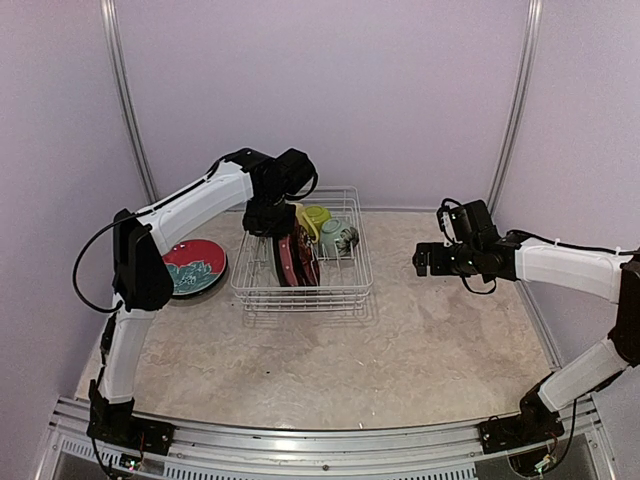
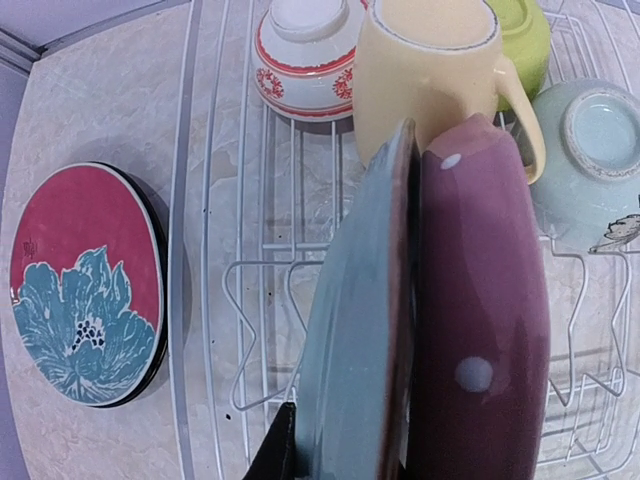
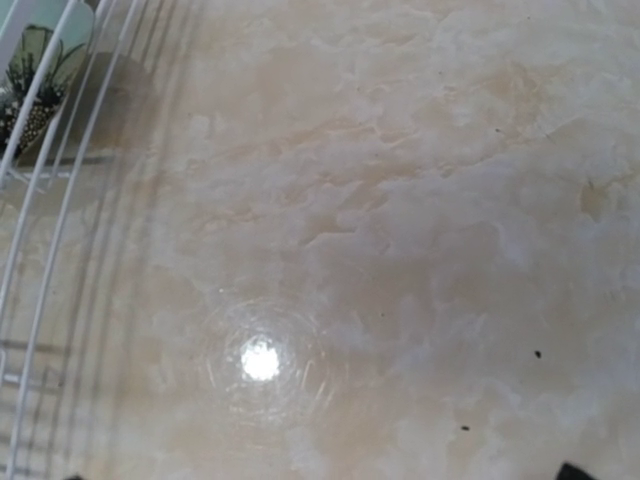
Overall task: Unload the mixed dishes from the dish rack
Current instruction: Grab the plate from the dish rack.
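Observation:
The white wire dish rack (image 1: 300, 292) stands at the table's middle left. In it two plates stand on edge side by side: one with a teal back and dark red rim (image 2: 360, 330), and a pink dotted plate (image 2: 480, 310). My left gripper (image 1: 268, 226) reaches down from above and is shut on the teal-backed plate's rim. One dark finger (image 2: 275, 450) presses its back; the other is hidden between the plates. Behind them sit a pale yellow mug (image 2: 430, 80), a lime green bowl (image 2: 525, 40), a pale green bowl (image 2: 590, 160) and a white-and-red bowl (image 2: 305, 55). My right gripper (image 1: 425, 260) hovers open right of the rack, holding nothing.
A teal-and-red flower plate (image 1: 193, 266) lies flat on the table just left of the rack. The rack's wire side (image 3: 40, 200) shows at the left edge of the right wrist view, over bare marbled tabletop (image 3: 400, 250). Walls enclose the table at the back and sides.

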Available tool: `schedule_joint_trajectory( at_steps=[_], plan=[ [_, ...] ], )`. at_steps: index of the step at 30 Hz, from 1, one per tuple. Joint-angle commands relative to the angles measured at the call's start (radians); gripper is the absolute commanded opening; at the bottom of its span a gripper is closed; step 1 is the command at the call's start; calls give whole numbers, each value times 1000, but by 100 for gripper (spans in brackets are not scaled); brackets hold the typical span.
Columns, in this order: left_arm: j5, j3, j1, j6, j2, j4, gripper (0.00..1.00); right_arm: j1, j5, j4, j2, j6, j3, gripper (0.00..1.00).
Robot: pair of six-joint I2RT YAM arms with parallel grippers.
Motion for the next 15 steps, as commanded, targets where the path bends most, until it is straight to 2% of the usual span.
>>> schedule_joint_trajectory(
  at_steps=[1,15],
  plan=[
    [-77,70,-30,55,-15,-84,0,10,-9,16,-11,5,-10,100],
    [-162,139,-61,77,-30,-147,0,10,-12,19,-18,10,-13,100]
  ],
)
